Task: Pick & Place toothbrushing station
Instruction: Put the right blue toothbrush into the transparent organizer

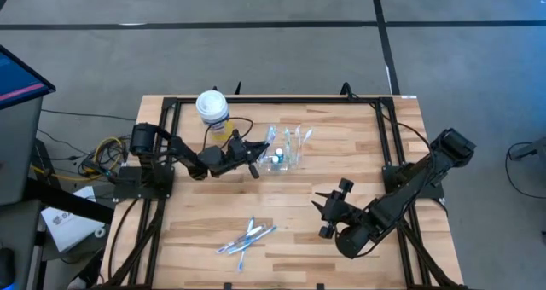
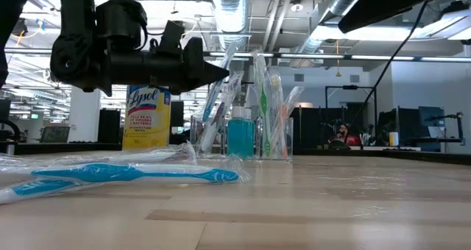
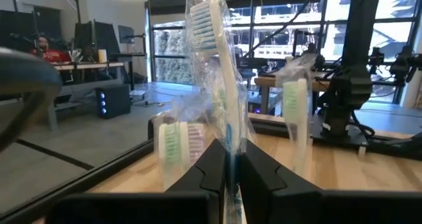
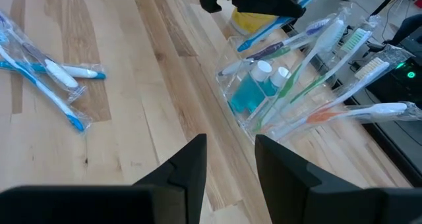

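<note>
Toothbrush (image 3: 212,59) in clear wrapper, blue-and-white bristles, is pinched upright between the left gripper's (image 3: 229,159) closed fingers, seen in the left wrist view. From above, the left gripper (image 1: 252,153) sits just at 9 o'clock of the clear plastic cup (image 1: 286,156), near worktop (image 1: 341,239) centre, slightly toward 12. Cup holds several wrapped toothbrushes leaning out, white, green and blue, plus teal bottles (image 4: 254,89) with white caps. White tub with yellow label (image 1: 212,107) stands at 10 o'clock of the cup, near the far edge. Loose pile of wrapped blue toothbrushes (image 1: 247,237) lies at 6 o'clock of the cup, well apart, near the front edge. Right gripper (image 1: 327,206) waits at 4 o'clock of the cup, fingers parted, holding nothing, above bare wood.
</note>
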Motion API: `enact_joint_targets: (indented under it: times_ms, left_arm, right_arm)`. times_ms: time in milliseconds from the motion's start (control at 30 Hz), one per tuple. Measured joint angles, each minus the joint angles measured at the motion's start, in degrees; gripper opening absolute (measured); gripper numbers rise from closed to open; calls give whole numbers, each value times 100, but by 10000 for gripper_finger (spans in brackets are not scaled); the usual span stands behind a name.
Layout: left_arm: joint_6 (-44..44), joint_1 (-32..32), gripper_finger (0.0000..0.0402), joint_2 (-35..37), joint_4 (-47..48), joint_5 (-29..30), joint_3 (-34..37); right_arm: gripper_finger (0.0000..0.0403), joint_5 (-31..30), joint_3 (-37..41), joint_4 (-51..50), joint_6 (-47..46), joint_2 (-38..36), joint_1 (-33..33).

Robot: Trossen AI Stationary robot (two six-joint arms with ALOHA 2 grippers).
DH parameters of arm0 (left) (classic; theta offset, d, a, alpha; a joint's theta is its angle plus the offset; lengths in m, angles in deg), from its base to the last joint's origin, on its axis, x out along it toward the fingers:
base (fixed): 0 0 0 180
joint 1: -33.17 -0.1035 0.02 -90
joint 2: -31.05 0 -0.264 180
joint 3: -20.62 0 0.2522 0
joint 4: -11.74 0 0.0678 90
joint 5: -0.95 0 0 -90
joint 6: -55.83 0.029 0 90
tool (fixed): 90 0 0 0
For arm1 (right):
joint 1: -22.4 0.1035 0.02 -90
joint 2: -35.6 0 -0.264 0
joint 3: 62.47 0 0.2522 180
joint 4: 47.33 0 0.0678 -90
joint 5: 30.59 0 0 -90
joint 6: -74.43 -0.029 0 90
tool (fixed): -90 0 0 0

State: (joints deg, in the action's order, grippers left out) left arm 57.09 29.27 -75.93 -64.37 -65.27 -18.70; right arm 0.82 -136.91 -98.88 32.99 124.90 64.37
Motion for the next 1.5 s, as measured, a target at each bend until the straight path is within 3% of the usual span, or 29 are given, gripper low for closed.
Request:
enact_joint_targets:
  times_ms: [1000, 1333, 1500]
  left_arm:
    - [-24, -15, 42, -48, 293, -115, 4]
    - [-225, -15, 134, -48, 293, -271, 4]
    - [-323, -15, 162, -48, 295, -271, 4]
  right_arm:
    - [118, 17, 0, -55, -9, 2, 0]
    - [118, 20, 0, -59, -9, 2, 0]
    - [118, 22, 0, -60, -9, 2, 0]
